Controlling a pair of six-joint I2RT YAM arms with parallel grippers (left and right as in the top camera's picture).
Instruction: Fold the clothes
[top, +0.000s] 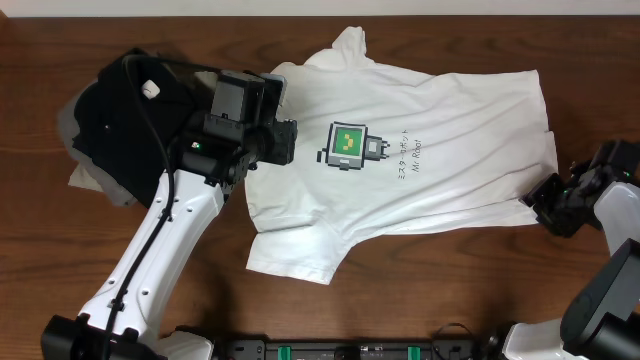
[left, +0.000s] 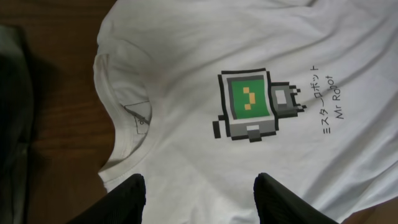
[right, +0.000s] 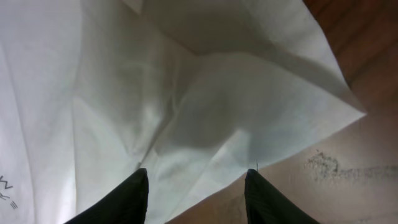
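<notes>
The white T-shirt (top: 460, 130) lies spread flat on the table, collar to the left and hem to the right, with the green-and-grey robot print (top: 348, 147) facing up. My left gripper (top: 283, 140) is open and empty, hovering over the chest just right of the collar. The left wrist view shows its fingers (left: 199, 180) above the shirt (left: 180, 74), near the collar (left: 115, 118) and the print (left: 249, 102). My right gripper (top: 540, 200) is open and empty at the shirt's near hem corner. In the right wrist view its fingers (right: 198, 174) straddle the wrinkled hem edge (right: 211, 106).
A black folded garment (top: 115, 125) with a white tag (top: 150, 88) lies on a grey garment (top: 95, 180) at the far left, partly under my left arm. The black garment also shows in the left wrist view (left: 12, 124). Bare wooden table (top: 420, 290) lies in front.
</notes>
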